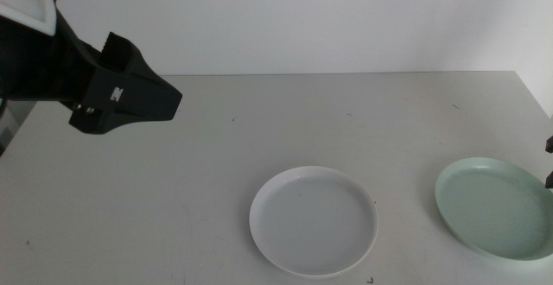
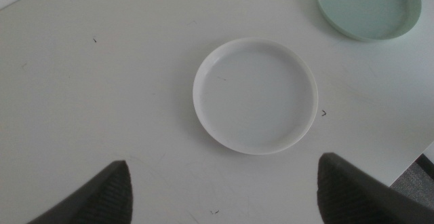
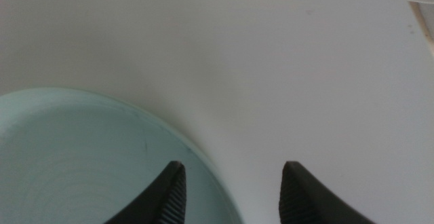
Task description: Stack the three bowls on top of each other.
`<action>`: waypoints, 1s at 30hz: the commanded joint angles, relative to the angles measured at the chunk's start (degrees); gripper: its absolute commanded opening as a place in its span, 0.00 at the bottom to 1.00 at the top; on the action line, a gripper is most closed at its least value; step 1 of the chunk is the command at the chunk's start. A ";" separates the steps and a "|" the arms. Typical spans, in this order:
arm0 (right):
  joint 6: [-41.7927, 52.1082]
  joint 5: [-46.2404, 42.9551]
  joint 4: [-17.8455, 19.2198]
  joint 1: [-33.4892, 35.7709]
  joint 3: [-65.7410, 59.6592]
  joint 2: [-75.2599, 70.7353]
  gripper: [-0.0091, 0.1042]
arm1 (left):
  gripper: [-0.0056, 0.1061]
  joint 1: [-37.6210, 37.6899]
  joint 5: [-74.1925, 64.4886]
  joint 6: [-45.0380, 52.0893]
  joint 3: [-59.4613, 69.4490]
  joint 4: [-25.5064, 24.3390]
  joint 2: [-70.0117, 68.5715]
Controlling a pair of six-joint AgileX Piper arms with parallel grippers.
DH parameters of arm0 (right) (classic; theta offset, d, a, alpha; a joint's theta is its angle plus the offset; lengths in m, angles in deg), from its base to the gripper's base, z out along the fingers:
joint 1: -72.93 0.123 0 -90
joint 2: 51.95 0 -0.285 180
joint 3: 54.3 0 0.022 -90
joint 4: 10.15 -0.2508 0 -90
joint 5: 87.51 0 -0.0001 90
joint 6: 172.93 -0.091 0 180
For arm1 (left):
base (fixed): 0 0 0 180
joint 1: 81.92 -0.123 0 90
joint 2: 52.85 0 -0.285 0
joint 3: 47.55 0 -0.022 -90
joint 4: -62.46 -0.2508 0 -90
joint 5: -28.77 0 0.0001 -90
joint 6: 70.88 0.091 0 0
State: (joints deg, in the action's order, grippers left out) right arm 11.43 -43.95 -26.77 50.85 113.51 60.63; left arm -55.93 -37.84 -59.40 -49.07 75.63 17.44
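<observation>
A white bowl [image 1: 313,220] [image 2: 255,95] lies on the table near the front middle. A pale mint green bowl [image 1: 497,207] [image 2: 366,3] [image 3: 81,156] lies to its right, near the table's right edge. My left gripper [image 1: 168,104] [image 2: 227,197] hangs open, high over the table's back left, with the white bowl seen between its jaws from above. My right gripper [image 3: 230,183] is open at the green bowl's right rim, one jaw over the inside and one outside it. Only slivers of this gripper [image 1: 549,160] show at the middle view's right edge.
The pale table [image 1: 216,190] stretches well back behind the green bowl on the right. A white wall runs along the table's back edge. The left arm's dark bulk fills the upper left of the middle view.
</observation>
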 commanded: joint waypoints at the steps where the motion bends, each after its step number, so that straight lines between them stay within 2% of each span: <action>1: 4.39 -1.06 -2.24 0.21 1.84 -1.87 0.39 | 0.99 0.24 2.67 0.00 -1.67 0.95 -0.85; 16: 5.23 1.86 -3.46 0.21 1.79 3.39 0.34 | 0.99 0.24 2.67 0.00 -1.67 0.95 -0.85; 18: 5.41 1.97 -3.46 0.21 1.79 3.90 0.30 | 0.99 0.24 2.67 0.00 -1.67 0.95 -0.85; 22: 5.41 2.17 -3.75 0.21 1.79 3.43 0.09 | 0.99 0.24 2.67 0.00 -1.67 0.95 -0.85; 23: 5.41 2.53 -4.01 0.21 1.79 3.21 0.07 | 0.99 0.24 2.67 0.00 -1.67 0.95 -0.85; 26: 5.41 3.59 -6.15 0.21 1.79 1.06 0.07 | 0.99 0.24 2.60 0.00 -1.67 0.98 -0.85; 30: 7.26 4.84 -11.02 0.21 1.79 -3.99 0.07 | 0.99 0.24 2.60 0.00 -1.67 0.98 -0.85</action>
State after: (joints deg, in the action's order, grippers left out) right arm 17.14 -39.67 -34.79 51.29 114.20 61.78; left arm -55.93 -37.84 -59.40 -49.07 75.63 17.44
